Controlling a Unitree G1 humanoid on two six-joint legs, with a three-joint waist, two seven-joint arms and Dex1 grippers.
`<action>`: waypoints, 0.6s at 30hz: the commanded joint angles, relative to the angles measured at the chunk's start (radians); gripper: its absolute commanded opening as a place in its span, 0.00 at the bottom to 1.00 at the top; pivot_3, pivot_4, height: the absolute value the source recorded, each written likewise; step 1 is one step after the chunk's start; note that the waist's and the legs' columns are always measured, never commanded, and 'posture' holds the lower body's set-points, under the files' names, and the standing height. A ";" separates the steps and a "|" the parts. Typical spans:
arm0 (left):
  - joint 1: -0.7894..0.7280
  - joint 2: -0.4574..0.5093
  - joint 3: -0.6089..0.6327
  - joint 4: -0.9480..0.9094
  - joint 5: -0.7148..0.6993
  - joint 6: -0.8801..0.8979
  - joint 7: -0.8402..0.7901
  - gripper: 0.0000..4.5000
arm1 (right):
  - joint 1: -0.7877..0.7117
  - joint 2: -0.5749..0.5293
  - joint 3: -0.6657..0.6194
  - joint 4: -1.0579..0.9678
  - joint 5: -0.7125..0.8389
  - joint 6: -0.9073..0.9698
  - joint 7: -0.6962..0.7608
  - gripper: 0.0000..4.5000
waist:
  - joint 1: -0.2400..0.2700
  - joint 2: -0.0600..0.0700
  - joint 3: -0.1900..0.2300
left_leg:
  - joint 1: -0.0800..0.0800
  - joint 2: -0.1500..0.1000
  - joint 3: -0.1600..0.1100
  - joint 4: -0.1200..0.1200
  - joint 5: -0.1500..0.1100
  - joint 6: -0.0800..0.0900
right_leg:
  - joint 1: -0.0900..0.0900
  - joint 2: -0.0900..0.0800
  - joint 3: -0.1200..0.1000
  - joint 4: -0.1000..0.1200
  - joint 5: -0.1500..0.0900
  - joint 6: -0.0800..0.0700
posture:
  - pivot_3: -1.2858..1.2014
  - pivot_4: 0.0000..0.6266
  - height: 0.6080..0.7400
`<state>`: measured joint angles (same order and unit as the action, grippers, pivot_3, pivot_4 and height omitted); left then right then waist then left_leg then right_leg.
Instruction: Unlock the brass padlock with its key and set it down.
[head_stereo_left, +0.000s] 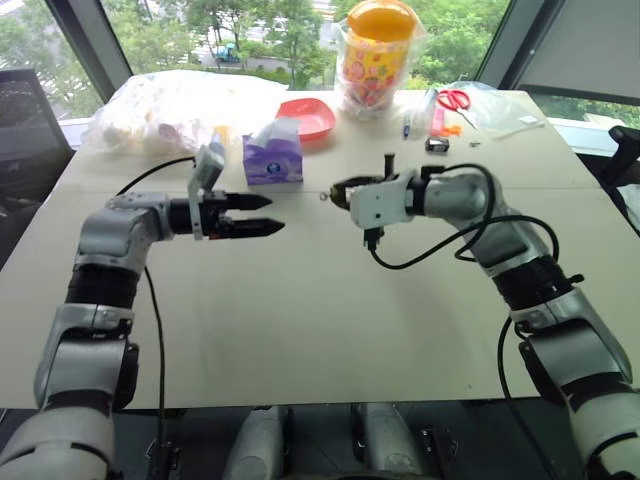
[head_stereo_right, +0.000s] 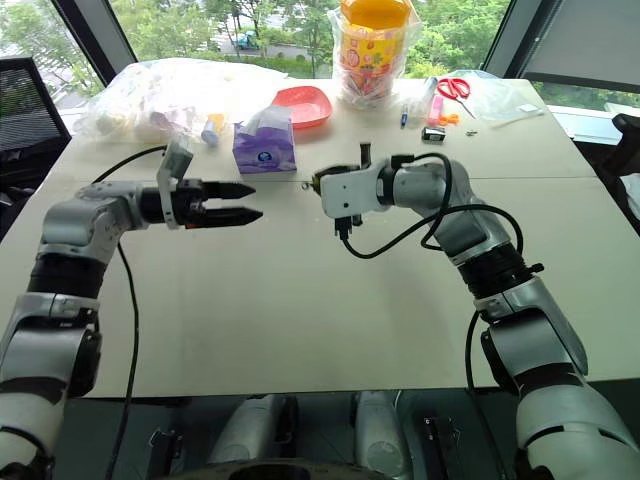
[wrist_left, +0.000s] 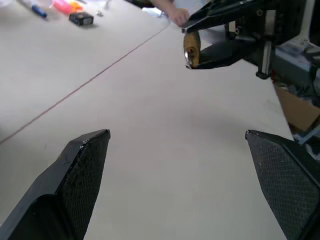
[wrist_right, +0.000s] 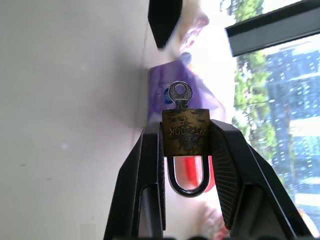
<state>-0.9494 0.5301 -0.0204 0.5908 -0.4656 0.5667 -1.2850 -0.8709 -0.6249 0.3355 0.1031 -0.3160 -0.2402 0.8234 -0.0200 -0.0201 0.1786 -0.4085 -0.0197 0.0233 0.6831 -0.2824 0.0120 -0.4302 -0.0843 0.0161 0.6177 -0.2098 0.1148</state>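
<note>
Right end effector (wrist_right: 184, 145) grips the brass padlock (wrist_right: 185, 131) by its body above the surface (head_stereo_left: 300, 330), the key (wrist_right: 180, 95) seated in its base, near the purple tissue pack (head_stereo_left: 273, 157). Left end effector (head_stereo_left: 262, 214), fingers spread open, faces the padlock.

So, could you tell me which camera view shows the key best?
The right wrist view: the key stands in the brass padlock, which the right gripper clamps. In the left wrist view the padlock is small and the key unclear; in the eye views both are tiny.
</note>
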 joint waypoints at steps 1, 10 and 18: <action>-0.070 -0.026 0.024 0.101 0.003 -0.025 -0.038 1.00 | 0.011 0.008 -0.030 -0.064 -0.031 0.045 -0.035 0.15 | -0.002 0.000 0.000 | 0.000 0.000 0.000 0.000 0.000 0.000 | 0.000 0.000 0.000 0.000 0.000 0.000 | 0.52 0.24 1.00; -0.187 -0.105 0.014 0.245 0.045 -0.070 -0.103 0.33 | 0.002 0.037 -0.034 -0.074 -0.084 0.100 -0.090 0.15 | 0.004 0.000 0.001 | 0.000 0.001 0.000 0.000 0.000 0.000 | 0.000 0.001 0.001 0.001 0.000 0.000 | 0.52 0.24 1.00; -0.228 -0.173 0.030 0.332 0.083 -0.142 -0.087 0.33 | 0.011 0.049 -0.033 -0.101 -0.089 0.126 -0.088 0.15 | 0.004 -0.001 0.001 | -0.001 0.001 0.000 0.000 0.000 0.000 | 0.000 0.001 0.001 0.000 0.000 0.000 | 0.52 0.24 1.00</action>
<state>-1.1312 0.3604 -0.0157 0.9273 -0.3818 0.4479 -1.3742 -0.8399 -0.5791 0.3350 0.0489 -0.4094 -0.1146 0.7503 -0.0165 -0.0206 0.1793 -0.4091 -0.0190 0.0229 0.6831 -0.2825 0.0122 -0.4305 -0.0833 0.0172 0.6176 -0.2098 0.1148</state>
